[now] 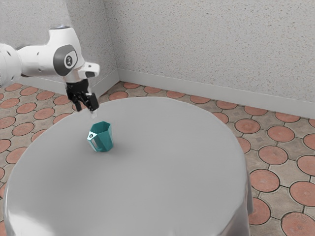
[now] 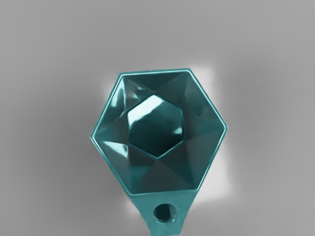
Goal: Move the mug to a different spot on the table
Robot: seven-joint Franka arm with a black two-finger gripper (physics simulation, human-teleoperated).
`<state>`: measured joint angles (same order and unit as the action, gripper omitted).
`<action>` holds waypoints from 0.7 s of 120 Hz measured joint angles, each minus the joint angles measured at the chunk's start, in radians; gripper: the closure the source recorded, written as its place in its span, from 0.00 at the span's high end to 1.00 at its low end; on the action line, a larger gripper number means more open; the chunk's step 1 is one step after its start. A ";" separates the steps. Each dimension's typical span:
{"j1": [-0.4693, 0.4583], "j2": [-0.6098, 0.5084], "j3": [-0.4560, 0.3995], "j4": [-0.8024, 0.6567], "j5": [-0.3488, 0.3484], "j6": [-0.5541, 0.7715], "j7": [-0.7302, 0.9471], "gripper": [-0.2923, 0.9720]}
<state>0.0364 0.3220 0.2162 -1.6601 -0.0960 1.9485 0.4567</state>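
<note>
A teal, six-sided mug [image 1: 101, 137] stands upright on the round grey table [image 1: 162, 167], toward the exterior view's left. Its flat handle with a small hole points to the exterior view's left. My gripper [image 1: 86, 110] hangs a short way above the mug, apart from it, with its black fingers [image 1: 92, 103] spread open and nothing between them. In the wrist view the mug [image 2: 157, 132] lies straight below my hand. Its hollow inside is in sight, and the handle tab [image 2: 165, 214] sits at the picture's lower edge.
The table is covered by a grey cloth that drapes over its rim [image 1: 243, 196]. Around it are a tiled floor [image 1: 280, 142] and speckled walls [image 1: 206, 39]. Bare tabletop stretches to the exterior view's right and front of the mug.
</note>
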 joint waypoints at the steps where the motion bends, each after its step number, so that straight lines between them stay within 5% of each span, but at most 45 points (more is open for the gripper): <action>1: 0.001 0.002 0.000 -0.002 -0.002 0.003 0.002 0.77; 84: 0.020 0.125 0.005 -0.081 -0.067 0.142 0.136 0.77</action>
<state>0.0567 0.4467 0.2208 -1.7413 -0.1635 2.0910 0.5930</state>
